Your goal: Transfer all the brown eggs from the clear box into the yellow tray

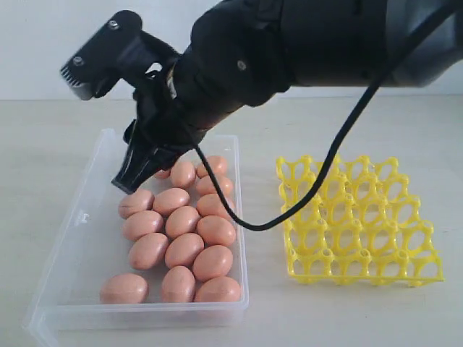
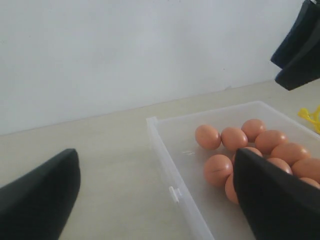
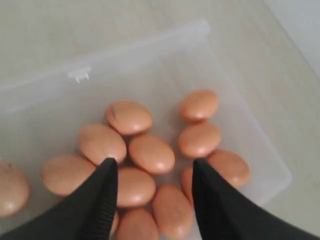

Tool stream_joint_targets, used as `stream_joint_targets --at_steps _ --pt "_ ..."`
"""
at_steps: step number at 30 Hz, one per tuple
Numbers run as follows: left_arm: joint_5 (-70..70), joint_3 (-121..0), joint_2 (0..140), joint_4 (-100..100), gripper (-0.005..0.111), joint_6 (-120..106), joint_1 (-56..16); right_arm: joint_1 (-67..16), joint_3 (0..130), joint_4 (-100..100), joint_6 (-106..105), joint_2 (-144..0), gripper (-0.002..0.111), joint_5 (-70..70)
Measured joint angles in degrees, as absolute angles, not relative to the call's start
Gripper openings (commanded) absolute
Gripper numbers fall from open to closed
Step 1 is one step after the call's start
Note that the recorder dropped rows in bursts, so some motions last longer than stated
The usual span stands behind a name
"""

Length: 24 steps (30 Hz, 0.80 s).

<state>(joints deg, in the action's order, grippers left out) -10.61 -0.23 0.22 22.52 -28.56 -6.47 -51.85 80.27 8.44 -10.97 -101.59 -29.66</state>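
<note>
**Nothing moved yet: every egg in view sits in the box and the tray is bare**

The clear box point(image 1: 85, 230) fills the lower left of the exterior view. It holds the whole clutch. The yellow tray point(image 1: 365, 277) lies apart from it at the right of the frame, and every cup I can see is empty. As I judge it, the task is at its very start, with all the transfers left to do.

The brown eggs point(image 1: 184, 249), roughly fifteen, lie on their sides in loose rows. They are packed against the box's right-hand wall, many of them touching, and the left strip of the box floor is bare.

The right hand point(image 1: 130, 181) reaches across from the upper right and hangs over the far end of the clutch. Its wrist view shows the two fingers spread, with nothing pinched between them and eggs below the gap. It looks set for a first pick, though I cannot tell which egg it is after.

The left hand point(image 2: 155, 155) is spread wide and holds nothing. In its own view it is near the box's outer wall.

The surface point(image 1: 347, 318) is a pale beige, matte and plain, and carries only the box and the tray. Behind it stands a bare white wall point(image 1: 36, 43). A black cable point(image 1: 340, 137) droops from the arm in front of the tray.
</note>
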Motion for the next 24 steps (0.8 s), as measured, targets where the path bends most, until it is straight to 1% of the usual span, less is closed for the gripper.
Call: stream_joint_targets --at_steps 2,3,5,9,12,17,24 --pt "-10.61 -0.23 0.22 22.52 0.078 -28.56 -6.47 -49.50 81.68 8.89 -11.42 -102.12 0.045 -38.85" --pt "-10.61 -0.23 0.22 22.52 0.078 -28.56 -6.47 -48.43 82.05 10.07 -14.41 -102.97 0.045 -45.28" --pt "-10.61 -0.23 0.22 22.52 0.078 -28.56 -6.47 -48.01 82.05 10.79 -23.11 -104.63 0.046 -51.38" --pt "-10.61 -0.23 0.22 22.52 0.078 -28.56 -6.47 -48.01 82.05 3.39 -39.04 -106.49 0.046 -50.62" --pt "-10.61 -0.23 0.22 22.52 0.078 -28.56 -6.47 -48.01 82.05 0.93 -42.71 -106.67 0.046 -49.86" --pt "-10.61 -0.23 0.22 22.52 0.078 -28.56 -6.47 -48.01 82.05 0.00 -50.51 -107.39 0.046 -53.25" --pt "-10.61 -0.23 0.22 22.52 0.078 -28.56 -6.47 -48.01 82.05 -5.12 -53.99 -112.35 0.046 -54.53"
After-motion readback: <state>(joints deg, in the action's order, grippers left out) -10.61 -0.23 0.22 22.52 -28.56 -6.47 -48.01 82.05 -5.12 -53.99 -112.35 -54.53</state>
